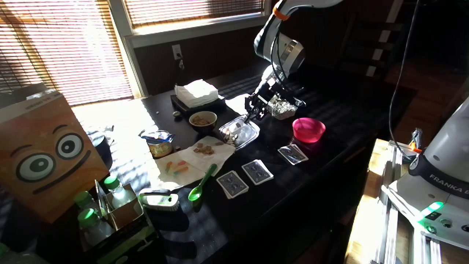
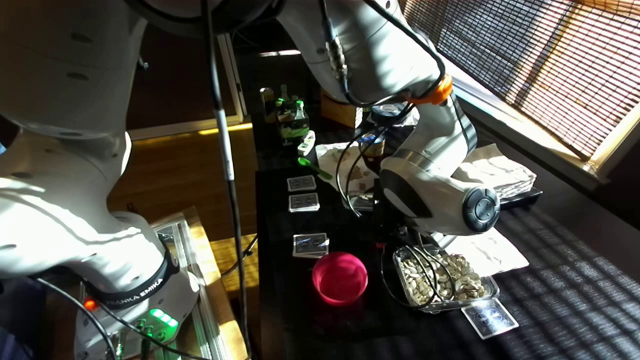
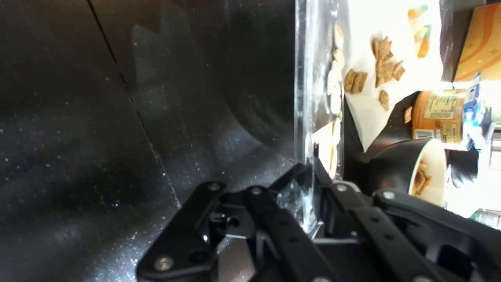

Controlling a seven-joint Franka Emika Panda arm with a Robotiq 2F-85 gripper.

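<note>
Evidently closed, the jaws pinch the wall of a clear rectangular plastic tray (image 1: 250, 135) of pale pieces (image 1: 230, 138) on the black table (image 2: 570, 280); likely light and flexible, best held at its rim

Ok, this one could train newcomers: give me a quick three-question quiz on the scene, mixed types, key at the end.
1. Count: how many groups of dark-backed playing cards lie between the pink bowl and the green plastic spoon?
2. True or false: square brown snack pieces lie on a sheet of white paper.
3. Multiple choice: in the wrist view, whose wall stands between the jaws of the black gripper?
a) orange-labelled round jar
b) clear rectangular plastic tray
c) orange cardboard box

Key: 1. three; 2. true; 3. b
</note>
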